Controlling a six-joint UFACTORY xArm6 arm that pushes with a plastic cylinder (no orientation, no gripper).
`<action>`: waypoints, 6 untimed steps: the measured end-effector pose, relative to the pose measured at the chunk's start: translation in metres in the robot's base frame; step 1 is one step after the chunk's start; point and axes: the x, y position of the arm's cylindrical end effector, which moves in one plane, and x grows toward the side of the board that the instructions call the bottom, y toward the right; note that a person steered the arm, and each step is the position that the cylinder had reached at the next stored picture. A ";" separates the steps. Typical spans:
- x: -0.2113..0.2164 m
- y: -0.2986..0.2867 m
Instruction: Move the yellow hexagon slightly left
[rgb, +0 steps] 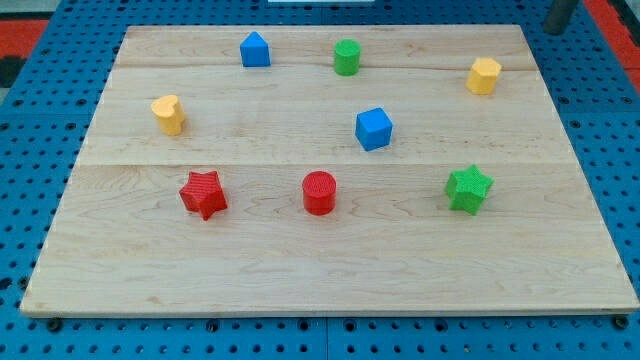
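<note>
We see the yellow hexagon (484, 75) near the wooden board's (330, 270) far right corner, at about two o'clock from the board's middle. It is a short, upright, six-sided yellow block, standing alone with nothing touching it. Bare wood runs from it toward nine o'clock until the green cylinder (346, 57), which sits well apart near the top edge. Toward three o'clock little board remains before the right edge, and the top edge is near as well.

Our arm shows only as a dark rod (558, 16) at the view's top right corner, beyond the board's edge and at about two o'clock from the hexagon. We cannot make out our tip's very end, so we cannot tell whether it touches the surface; it touches no block.

The blue cube (374, 128) lies at about eight o'clock from the hexagon, well apart. The green star (469, 189) sits at six o'clock from it, near the right side. A red cylinder (319, 192) and a red star (203, 194) stand in the lower row. A yellow heart-shaped block (168, 114) sits at the left, and a blue house-shaped block (255, 49) near the top edge.

There are no containers here; every block rests directly on the board.
</note>
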 end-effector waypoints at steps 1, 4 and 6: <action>0.000 -0.005; 0.057 -0.066; 0.104 -0.077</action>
